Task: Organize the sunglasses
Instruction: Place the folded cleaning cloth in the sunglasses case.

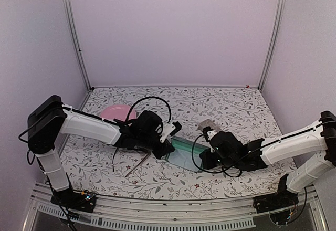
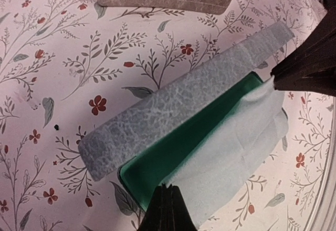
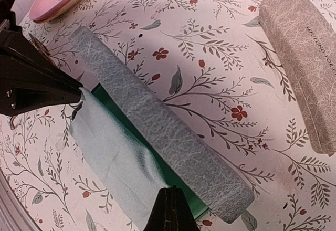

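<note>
**Cloth over case**

Top: left gripper (image 1: 171,150) and right gripper (image 1: 202,160) each pinch a cloth (image 1: 185,160) corner, likely to spread it in the open case (image 1: 182,144). The sunglasses (image 1: 138,164) lie at its 8 o'clock.
Left wrist: jaws shut on cloth.
Right wrist: likewise.

tabletop (image 1: 236,110): floral | far left: pink dish (image 1: 116,113) | centre: open blue-grey case (image 2: 173,110) | behind it: grey-brown case (image 3: 304,63) | near left: dark sunglasses (image 1: 137,165)

From above, my left arm (image 1: 131,134) hid most of the dark sunglasses (image 1: 137,166); only thin parts showed. The pale cloth (image 2: 236,147) covered the inside of the open case (image 2: 173,110). The picture's edge cut the brown case (image 3: 307,68).
</note>
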Available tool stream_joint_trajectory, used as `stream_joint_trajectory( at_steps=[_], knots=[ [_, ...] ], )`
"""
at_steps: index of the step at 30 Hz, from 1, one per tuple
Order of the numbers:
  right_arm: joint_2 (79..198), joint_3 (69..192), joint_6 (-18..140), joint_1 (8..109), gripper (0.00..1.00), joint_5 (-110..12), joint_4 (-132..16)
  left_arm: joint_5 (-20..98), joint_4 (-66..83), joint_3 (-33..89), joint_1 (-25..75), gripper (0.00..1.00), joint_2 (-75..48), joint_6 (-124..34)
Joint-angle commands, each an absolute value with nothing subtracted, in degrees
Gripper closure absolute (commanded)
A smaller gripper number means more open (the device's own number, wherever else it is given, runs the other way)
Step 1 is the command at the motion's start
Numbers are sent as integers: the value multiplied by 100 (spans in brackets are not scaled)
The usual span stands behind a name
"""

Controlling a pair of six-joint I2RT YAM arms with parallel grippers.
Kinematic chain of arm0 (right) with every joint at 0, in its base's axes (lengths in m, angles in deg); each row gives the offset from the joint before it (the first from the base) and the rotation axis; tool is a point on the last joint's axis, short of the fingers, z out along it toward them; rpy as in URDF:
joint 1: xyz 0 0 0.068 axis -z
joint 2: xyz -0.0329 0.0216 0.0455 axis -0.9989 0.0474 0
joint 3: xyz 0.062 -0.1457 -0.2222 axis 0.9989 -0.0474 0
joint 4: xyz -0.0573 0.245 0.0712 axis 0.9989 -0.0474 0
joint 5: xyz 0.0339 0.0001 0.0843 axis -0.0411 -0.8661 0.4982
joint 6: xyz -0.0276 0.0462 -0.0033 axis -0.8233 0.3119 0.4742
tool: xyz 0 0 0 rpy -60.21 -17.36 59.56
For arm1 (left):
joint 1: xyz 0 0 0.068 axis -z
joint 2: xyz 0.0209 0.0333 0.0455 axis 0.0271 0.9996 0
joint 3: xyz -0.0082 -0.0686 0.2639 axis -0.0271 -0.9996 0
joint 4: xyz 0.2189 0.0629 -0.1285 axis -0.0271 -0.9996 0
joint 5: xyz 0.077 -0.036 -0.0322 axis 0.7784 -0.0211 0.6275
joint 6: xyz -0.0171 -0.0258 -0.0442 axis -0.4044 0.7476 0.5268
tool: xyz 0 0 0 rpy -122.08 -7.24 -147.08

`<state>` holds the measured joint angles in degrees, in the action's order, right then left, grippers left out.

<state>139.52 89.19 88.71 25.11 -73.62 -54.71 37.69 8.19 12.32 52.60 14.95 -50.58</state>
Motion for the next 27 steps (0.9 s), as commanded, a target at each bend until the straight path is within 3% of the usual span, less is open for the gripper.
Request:
stream_joint_trajectory(
  at_steps=[1, 27],
  knots=[
    [14033, 9067, 8801, 2547, 100, -7551, -5598, 3832, 884, 1368, 5153, 100, 1631, -5170],
    [14263, 9211, 8829, 2541, 100, -7688, -5766, 3837, 860, 1549, 5145, 100, 1913, -5245]
  ],
)
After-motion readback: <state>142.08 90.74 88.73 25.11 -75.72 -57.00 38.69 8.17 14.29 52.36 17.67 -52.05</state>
